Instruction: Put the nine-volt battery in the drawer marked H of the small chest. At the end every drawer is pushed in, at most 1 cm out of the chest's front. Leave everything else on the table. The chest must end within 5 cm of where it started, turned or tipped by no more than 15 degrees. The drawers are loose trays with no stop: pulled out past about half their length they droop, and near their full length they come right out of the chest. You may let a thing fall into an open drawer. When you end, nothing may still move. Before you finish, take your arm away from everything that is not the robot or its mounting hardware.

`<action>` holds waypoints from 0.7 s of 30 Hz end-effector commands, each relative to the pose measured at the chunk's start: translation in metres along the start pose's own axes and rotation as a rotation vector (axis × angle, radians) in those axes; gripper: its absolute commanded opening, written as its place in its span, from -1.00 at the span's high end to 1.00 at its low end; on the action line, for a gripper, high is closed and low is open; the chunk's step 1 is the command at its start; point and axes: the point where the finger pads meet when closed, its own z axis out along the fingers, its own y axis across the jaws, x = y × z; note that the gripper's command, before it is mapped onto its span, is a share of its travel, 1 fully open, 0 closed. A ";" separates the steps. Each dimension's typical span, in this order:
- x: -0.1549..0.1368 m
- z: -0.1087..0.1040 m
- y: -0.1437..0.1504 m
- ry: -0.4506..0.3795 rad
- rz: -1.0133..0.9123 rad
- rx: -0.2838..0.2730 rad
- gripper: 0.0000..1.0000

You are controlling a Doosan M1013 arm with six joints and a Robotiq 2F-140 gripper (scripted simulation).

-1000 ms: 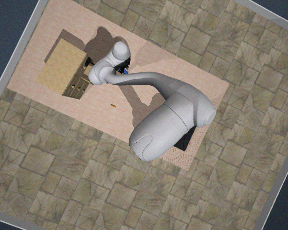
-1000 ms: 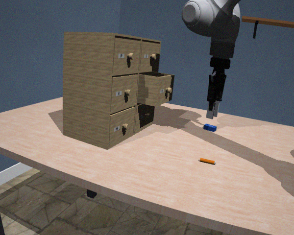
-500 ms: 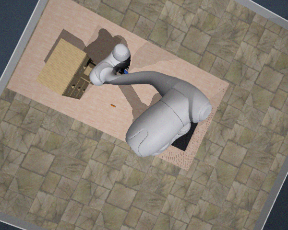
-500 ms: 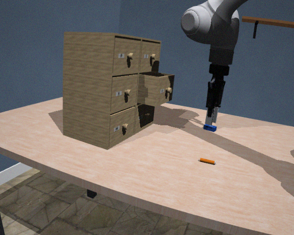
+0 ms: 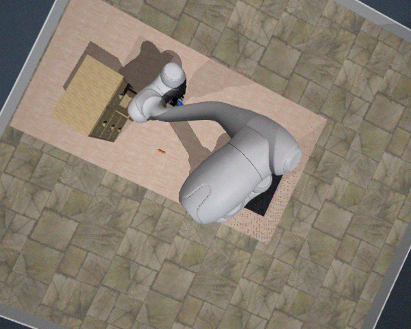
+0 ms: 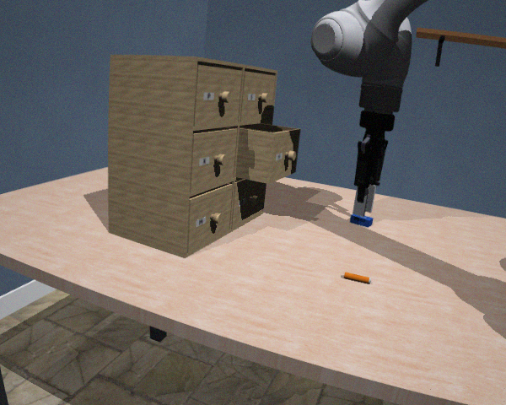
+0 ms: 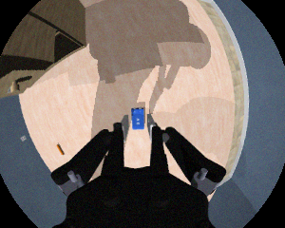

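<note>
where it can be read, "9v" marks the blue battery (image 5: 179,102) (image 6: 361,219) (image 7: 138,119).

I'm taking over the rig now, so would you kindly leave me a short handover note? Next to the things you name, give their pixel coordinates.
Gripper (image 5: 174,101) (image 6: 363,213) (image 7: 138,120): partly open, fingers astride the battery, not clamped.
Nine-volt battery (image 5: 179,102) (image 6: 361,220) (image 7: 138,118): on the table.
Done: middle-row drawer (image 5: 127,101) (image 6: 261,154) (image 7: 35,74) pulled out; its label is too blurred to confirm H.
Left: grip, lift, drop it in drawer H, push shut; leave the orange cylinder (image 5: 161,151) (image 6: 357,278) (image 7: 60,149).
</note>
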 end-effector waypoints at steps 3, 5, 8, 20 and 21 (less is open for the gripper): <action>0.000 0.000 0.000 0.000 0.000 0.000 0.49; 0.000 0.000 0.000 0.000 0.000 0.000 0.49; 0.000 0.000 0.000 0.000 0.000 0.000 0.49; 0.000 0.015 0.000 0.000 0.000 0.000 0.49; 0.000 0.017 0.000 0.000 0.000 0.000 0.49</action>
